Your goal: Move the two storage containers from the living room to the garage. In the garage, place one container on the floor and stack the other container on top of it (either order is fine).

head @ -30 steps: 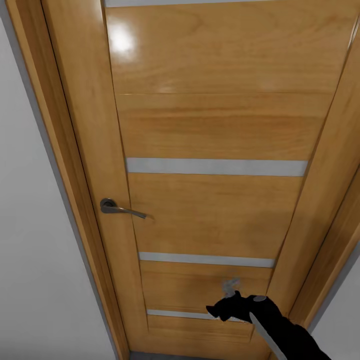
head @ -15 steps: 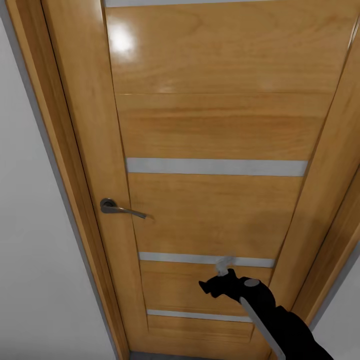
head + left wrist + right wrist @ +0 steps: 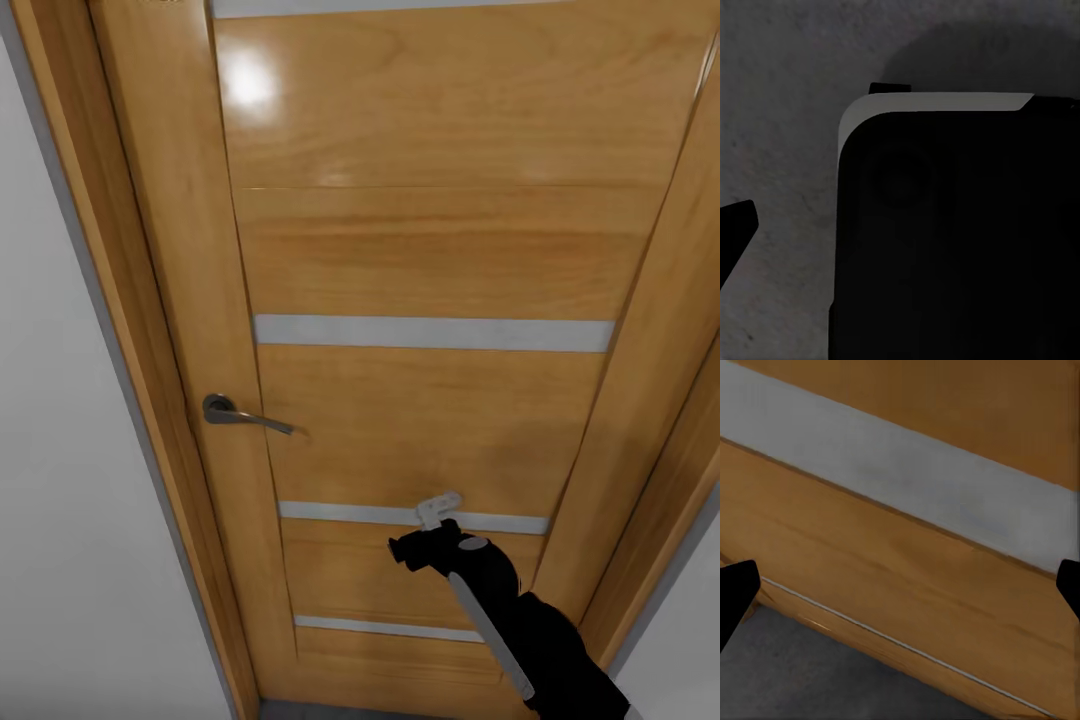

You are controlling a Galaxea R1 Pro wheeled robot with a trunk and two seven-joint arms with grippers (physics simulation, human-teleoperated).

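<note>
In front of you stands the orange-brown wooden door point(image 3: 420, 260) of the garage, barely open, with frosted strips point(image 3: 430, 333) across it. Your right gripper point(image 3: 437, 512) is raised close to the door's lower part, its fingers spread apart (both tips sit wide at the edges of the right wrist view). The lever handle point(image 3: 240, 415) is farther left. The left gripper's state I cannot tell; below it is the floor point(image 3: 780, 112), grey.

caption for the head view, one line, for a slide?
Right end effector raised in front of a barely open wooden door, below and right of its handle.
</note>
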